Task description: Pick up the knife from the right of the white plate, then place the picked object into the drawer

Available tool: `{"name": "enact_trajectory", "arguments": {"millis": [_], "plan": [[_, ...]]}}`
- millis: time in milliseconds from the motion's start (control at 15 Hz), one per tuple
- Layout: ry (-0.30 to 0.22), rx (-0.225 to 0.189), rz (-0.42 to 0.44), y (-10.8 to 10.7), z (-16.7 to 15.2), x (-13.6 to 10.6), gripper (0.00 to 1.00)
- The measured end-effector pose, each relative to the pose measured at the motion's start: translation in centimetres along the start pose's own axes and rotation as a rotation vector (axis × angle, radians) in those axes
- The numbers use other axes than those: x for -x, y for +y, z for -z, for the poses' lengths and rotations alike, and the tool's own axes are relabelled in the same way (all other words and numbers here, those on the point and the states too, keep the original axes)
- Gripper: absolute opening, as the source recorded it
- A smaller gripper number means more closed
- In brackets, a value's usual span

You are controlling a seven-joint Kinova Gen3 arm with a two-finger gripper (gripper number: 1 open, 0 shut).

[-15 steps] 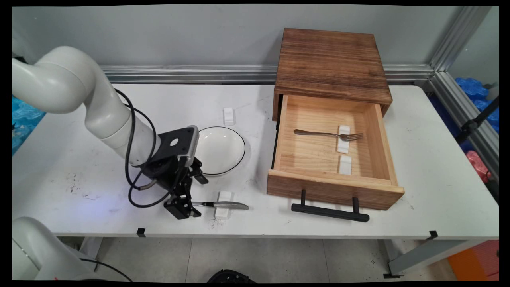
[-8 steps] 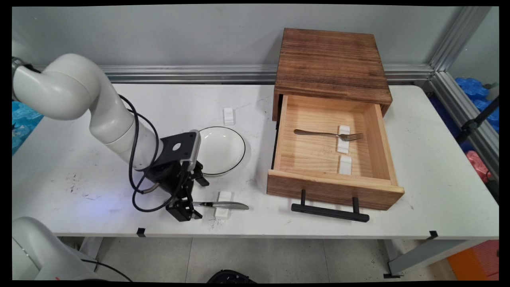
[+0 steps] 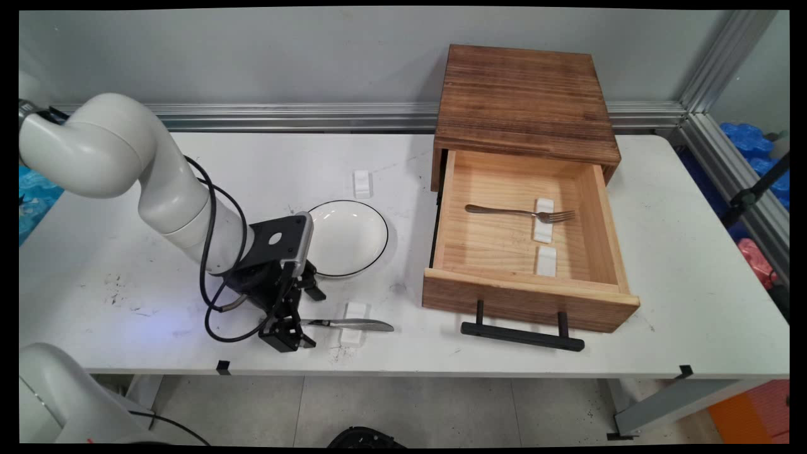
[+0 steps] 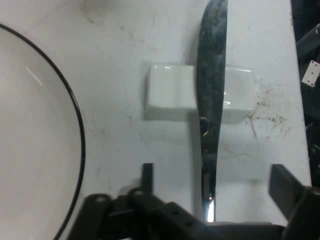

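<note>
A silver knife (image 3: 350, 325) lies across a small white rest (image 3: 354, 314) near the table's front edge, blade pointing right. My gripper (image 3: 285, 332) is down at the table over the knife's handle end. In the hand view the knife (image 4: 211, 100) runs up the middle over the rest (image 4: 170, 92). My gripper (image 4: 215, 181) is open. Its fingers (image 4: 147, 175) stand apart on either side of the handle without touching it. A white plate (image 3: 348, 238) with a thin black rim sits just behind the gripper, and its edge (image 4: 50, 165) fills the hand view's left.
A wooden drawer box (image 3: 523, 101) stands at the back right. Its open drawer (image 3: 444, 221) holds a fork (image 3: 520, 213) on a white rest, with another rest (image 3: 546, 260) beside it. One more white rest (image 3: 362, 183) lies behind the plate. The front edge of the table (image 3: 441, 369) is close.
The arm's wrist has sunk a little and the gripper has slid slightly left along the knife's handle. The knife and rest have not moved.
</note>
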Motion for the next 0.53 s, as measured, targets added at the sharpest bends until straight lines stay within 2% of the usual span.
{"name": "enact_trajectory", "arguments": {"millis": [67, 533], "plan": [[-0.001, 0.000, 0.000, 0.04, -0.01, 0.09, 0.00], [-0.009, 0.005, 0.004, 0.39, -0.03, 0.63, 0.00]]}}
